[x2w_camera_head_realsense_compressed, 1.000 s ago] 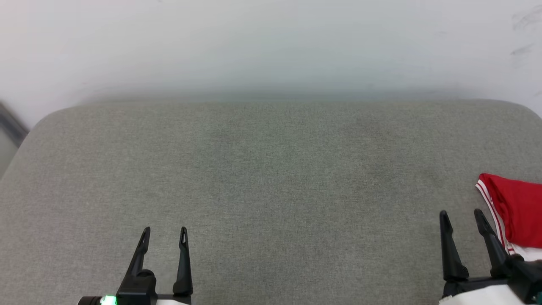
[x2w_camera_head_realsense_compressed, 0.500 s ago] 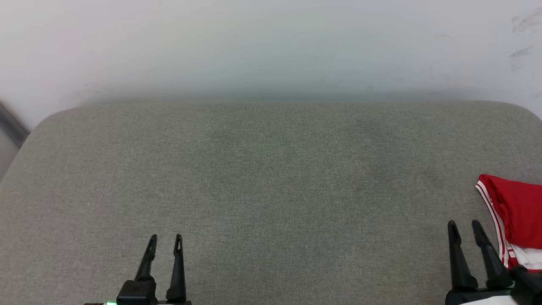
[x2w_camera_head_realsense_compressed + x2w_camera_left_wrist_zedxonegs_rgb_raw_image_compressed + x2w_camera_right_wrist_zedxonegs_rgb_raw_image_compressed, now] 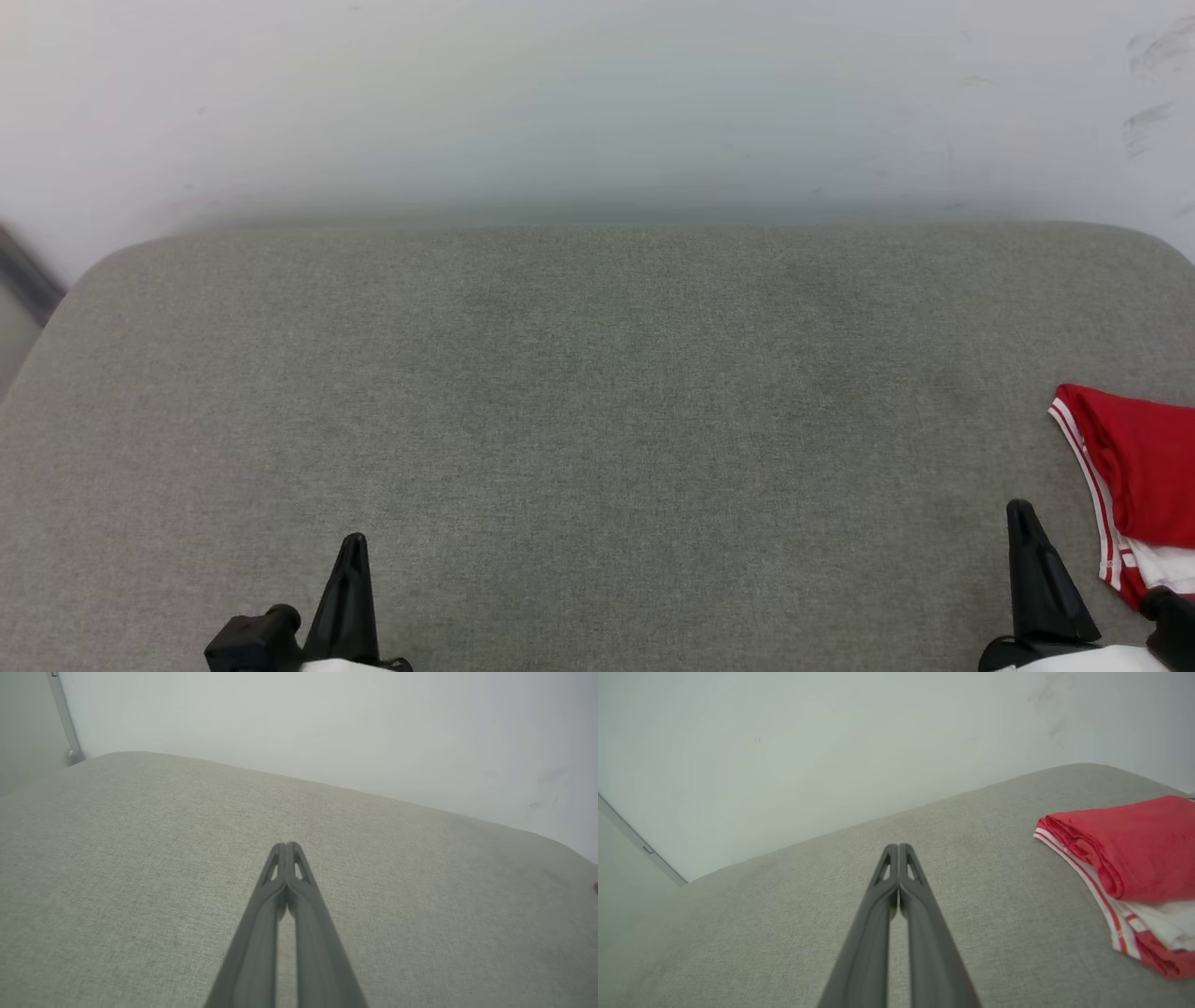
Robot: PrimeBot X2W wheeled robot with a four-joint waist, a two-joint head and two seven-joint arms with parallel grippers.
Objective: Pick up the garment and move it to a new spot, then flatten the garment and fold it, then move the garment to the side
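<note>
**Garment folded at the cushion's right edge, both grippers closed and empty**

Fabric in a grey-green weave covers a broad padded cushion [image 3: 597, 420] with rounded far corners. It takes up the lower two thirds of the head view. Behind it, from 10 to 2 o'clock, stands a pale wall [image 3: 597, 93], with faint dark scuff marks [image 3: 1153, 56] at about 2 o'clock. A dark strip [image 3: 19, 271] runs at a slant past the cushion's corner at 9 o'clock; I cannot tell what it is.

The garment [image 3: 1144, 457] lies on the cushion at 4 o'clock, cut off by the picture's edge. It is folded into a compact stack. A thick red layer is doubled over on top, white cloth shows beneath it, and red-and-white striped trim runs along the side facing the middle of the cushion. In the right wrist view it sits at 3 o'clock.

The left gripper [image 3: 353, 546] is at 7 o'clock. Its fingers are pressed together tip to tip and have hold of nothing. The right gripper [image 3: 1020, 511], at 5 o'clock, is closed and empty in the same way. It is near the garment, with a strip of bare cushion between its fingers and the trim.
</note>
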